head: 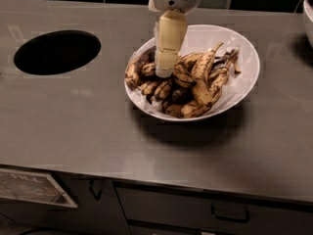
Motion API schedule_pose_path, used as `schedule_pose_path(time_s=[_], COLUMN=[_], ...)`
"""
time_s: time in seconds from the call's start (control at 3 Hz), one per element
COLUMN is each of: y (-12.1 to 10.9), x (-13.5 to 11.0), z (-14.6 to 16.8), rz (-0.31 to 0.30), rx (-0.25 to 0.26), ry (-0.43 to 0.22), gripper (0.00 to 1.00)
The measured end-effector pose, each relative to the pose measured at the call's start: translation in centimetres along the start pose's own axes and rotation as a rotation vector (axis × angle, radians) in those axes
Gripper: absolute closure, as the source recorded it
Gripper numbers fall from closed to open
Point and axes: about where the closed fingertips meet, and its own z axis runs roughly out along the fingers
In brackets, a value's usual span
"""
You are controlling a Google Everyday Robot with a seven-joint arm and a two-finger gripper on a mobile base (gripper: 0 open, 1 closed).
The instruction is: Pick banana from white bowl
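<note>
The white bowl (240, 43) stands on the steel counter right of centre and holds a pile of overripe bananas. The banana (133, 74), thick, curved and mostly brown-black, lies along the bowl's left side, with its upper end hidden behind the gripper. Smaller, yellower spotted bananas (201, 84) fill the middle and right of the bowl. My gripper (165, 71), cream-coloured under a white wrist, points down at a slight tilt over the left part of the pile. Its tip is above the bananas, just right of the dark banana.
A round black hole (57, 52) opens in the counter to the left. The edge of another white bowl (308, 11) shows at the top right. Dark tiles run along the back. Drawers with handles (230, 214) and a label (30, 187) lie below the front edge.
</note>
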Motion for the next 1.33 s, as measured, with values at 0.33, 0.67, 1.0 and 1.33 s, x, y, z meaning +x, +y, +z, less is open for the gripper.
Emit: schedule_pose_path(time_s=[0.33,0.67,1.0,1.33], y=[-0.3,-2.6,-4.8,-5.4], x=[-0.3,-1.4,-2.9,-3.4], z=[0.5,1.8,3.2,3.3], rz=[0.035,0.141,0.282,0.282], rx=[-0.030,-0.026,0.012,0.033], ry=[0.025,0.064,0.073,0.054], gripper=[0.00,0.00,0.00,0.00])
